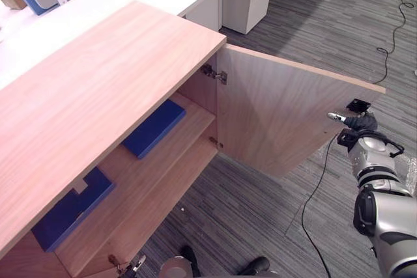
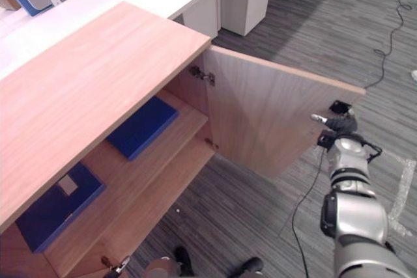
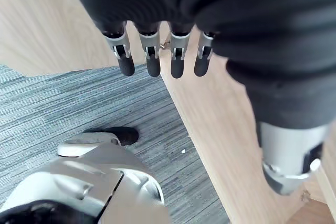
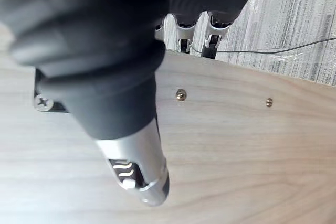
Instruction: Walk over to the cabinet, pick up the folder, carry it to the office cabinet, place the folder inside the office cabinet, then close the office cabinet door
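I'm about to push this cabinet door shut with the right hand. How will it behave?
The door looks like a rigid wooden panel on metal hinges, so it should swing, not flex. The right hand is at its free edge, far from the hinges, so a light push probably suffices.

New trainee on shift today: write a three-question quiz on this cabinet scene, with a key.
1. True or false: the cabinet door is shut.
2. Where is the right hand? A. on a folder; B. at the door's free edge; C. flat on the cabinet's top.
3. Fill in: ____ blue folders lie on the shelf inside.

Key: 1 false, the door stands swung wide open; 2 B; 3 two, one nearer the hinge side and one further along the same shelf.
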Available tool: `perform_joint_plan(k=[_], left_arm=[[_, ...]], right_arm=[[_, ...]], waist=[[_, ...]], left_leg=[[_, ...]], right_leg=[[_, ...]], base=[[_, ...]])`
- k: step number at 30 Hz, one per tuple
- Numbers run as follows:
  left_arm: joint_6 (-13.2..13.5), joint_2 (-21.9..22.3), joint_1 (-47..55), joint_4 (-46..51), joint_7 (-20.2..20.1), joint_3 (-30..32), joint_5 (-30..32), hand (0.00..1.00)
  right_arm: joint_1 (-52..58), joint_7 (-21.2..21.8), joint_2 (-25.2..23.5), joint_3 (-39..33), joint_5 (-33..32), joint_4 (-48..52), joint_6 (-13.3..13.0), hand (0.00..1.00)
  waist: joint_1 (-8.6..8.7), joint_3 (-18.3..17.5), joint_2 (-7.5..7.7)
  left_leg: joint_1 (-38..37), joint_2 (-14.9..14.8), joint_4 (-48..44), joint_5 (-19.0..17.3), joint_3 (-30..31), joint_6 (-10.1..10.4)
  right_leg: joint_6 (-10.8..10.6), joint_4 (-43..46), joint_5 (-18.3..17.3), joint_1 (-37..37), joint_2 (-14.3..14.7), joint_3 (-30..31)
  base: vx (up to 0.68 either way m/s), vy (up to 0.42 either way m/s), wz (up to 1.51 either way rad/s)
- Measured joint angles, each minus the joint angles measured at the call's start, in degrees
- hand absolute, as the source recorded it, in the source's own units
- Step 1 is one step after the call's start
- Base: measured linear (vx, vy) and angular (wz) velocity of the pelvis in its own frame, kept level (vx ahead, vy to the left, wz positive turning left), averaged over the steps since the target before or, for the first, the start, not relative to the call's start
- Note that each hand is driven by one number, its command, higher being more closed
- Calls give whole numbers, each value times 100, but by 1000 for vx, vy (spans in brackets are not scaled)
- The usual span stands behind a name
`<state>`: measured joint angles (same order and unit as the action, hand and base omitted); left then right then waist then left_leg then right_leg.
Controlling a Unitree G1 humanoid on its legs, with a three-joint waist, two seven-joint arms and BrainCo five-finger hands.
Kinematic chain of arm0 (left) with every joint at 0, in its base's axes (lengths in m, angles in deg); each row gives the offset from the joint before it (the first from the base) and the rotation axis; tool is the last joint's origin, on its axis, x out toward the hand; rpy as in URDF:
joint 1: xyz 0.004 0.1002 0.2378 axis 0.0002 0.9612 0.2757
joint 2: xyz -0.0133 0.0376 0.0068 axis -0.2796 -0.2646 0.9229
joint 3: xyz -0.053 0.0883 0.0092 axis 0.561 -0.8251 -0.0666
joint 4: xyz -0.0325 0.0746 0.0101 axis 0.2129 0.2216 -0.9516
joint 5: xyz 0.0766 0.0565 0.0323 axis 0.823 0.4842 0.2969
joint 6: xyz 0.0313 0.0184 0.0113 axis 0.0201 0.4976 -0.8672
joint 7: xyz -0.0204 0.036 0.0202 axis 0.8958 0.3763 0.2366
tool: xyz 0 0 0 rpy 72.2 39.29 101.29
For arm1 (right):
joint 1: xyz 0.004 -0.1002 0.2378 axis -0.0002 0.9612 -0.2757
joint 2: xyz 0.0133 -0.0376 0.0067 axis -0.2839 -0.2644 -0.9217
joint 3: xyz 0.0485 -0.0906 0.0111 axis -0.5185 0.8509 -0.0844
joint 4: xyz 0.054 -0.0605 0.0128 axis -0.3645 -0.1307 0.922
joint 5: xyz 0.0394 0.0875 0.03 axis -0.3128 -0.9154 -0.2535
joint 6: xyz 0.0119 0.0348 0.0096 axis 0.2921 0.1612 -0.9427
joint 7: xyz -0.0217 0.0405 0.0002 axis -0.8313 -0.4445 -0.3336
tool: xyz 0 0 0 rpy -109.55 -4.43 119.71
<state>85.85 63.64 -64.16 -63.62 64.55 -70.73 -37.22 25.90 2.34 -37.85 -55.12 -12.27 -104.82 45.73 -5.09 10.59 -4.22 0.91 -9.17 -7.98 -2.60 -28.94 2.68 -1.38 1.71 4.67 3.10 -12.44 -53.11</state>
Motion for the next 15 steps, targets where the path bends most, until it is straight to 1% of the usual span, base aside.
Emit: perform_joint_plan(k=[2, 4, 5, 6, 7, 9, 10, 13, 15], left_arm=[[0, 47, 12, 2, -24, 0, 53, 0], [0, 84, 82, 2, -99, 1, 120, 0], [-1, 84, 92, 1, -108, 1, 124, 0], [-1, 83, 97, 4, -119, 3, 133, 0], [-1, 81, 97, 5, -125, 2, 141, 0], [0, 82, 97, 9, -149, -1, 156, 0], [1, 81, 96, 50, -177, -11, 170, 0], [16, 80, 85, 114, -209, -58, 175, 0], [23, 83, 80, 102, -218, -63, 224, 0]], right_arm=[[-14, 150, -3, 198, -4, 111, 2, 0], [-7, 408, 50, 732, 4, 201, 20, 0], [12, 446, 80, 891, 6, 269, 44, 0], [24, 558, 152, 1137, 1, 357, 79, 0], [27, 635, 183, 1235, 1, 377, 81, 0], [151, 787, 293, 1621, -13, 636, 83, 0], [267, 903, 331, 1764, -60, 834, 73, 0], [450, 970, 394, 2083, -233, 1119, 76, 0], [671, 1017, 570, 2559, -273, 1729, 89, 0]], waist=[[62, 26, -11], [188, 26, -11], [215, 26, -12], [231, 35, -16], [233, 35, -15], [242, 36, -14], [274, 37, -13], [281, 35, -11], [322, 35, -10]], left_leg=[[-4, -16, -3, 5, -8, 5], [-22, -18, 15, 26, -28, 13], [-45, -17, 44, 38, -37, 17], [-120, -17, 112, 59, -82, 33], [-143, -17, 141, 71, -115, 38], [-224, -14, 242, 127, -198, 75], [-256, -11, 315, 178, -212, 86], [-316, -25, 440, 278, -246, 114], [-312, -80, 455, 293, -319, 127]], right_leg=[[-2, -13, 0, 3, 6, -1], [-3, -45, 2, 20, 20, 14], [-3, -47, 2, 25, 24, 18], [-4, -49, 2, 30, 39, 41], [-4, -56, 2, 30, 47, 62], [-5, -83, 3, 33, 74, 142], [-6, -113, 3, 32, 101, 147], [-5, -167, 3, 33, 168, 177], [-4, -302, 14, 12, 279, 256]], base=[[-39, 8, -8], [-45, -1, -10], [-30, 2, -11], [-20, 3, -12], [-34, 3, -20], [-46, -6, -18], [-44, -19, -10], [-54, -35, -7], [-66, -61, -21]])
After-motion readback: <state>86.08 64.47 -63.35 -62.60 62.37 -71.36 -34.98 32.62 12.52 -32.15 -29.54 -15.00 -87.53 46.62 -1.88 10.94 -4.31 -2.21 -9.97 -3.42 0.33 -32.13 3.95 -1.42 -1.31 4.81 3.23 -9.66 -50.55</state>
